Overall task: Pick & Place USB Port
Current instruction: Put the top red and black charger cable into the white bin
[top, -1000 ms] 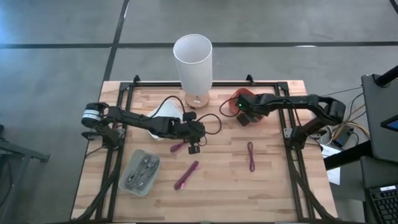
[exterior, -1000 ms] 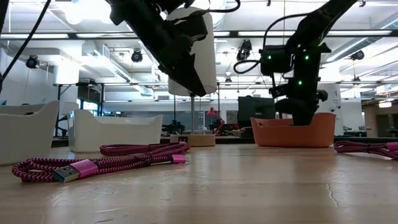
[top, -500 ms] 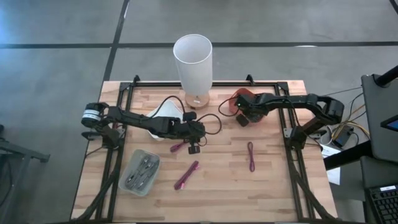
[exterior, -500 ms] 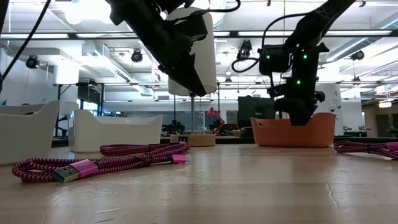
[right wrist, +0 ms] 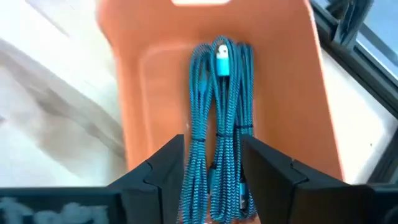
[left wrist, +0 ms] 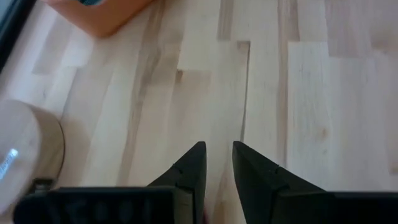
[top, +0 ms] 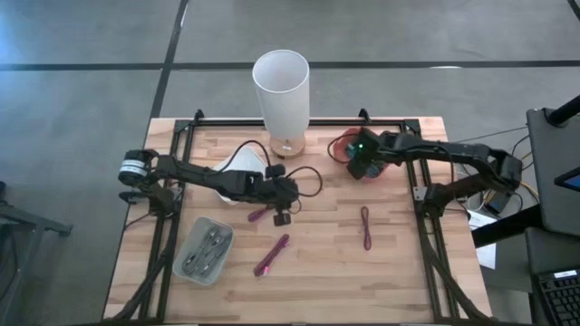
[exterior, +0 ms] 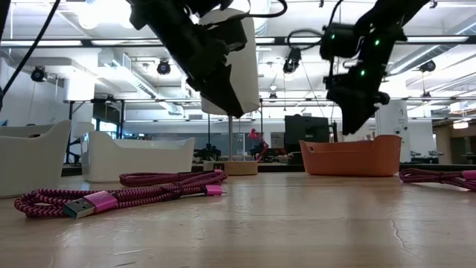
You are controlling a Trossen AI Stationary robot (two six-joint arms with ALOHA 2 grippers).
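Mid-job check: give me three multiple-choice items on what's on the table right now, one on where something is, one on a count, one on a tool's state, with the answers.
1. Where do the blue cables lie?
A. in the orange bin
B. in the clear tray
C. on bare wood

2. How many pink cables lie on the table top?
A. one
B. three
C. five

3. The right tool is:
A. shut on a blue cable
B. open, holding nothing
C. shut, holding nothing

Answers: 1 A, the right wrist view shows them bundled inside the bin. 2 B, the high view shows three. 3 B, its fingers stand apart above the bin.
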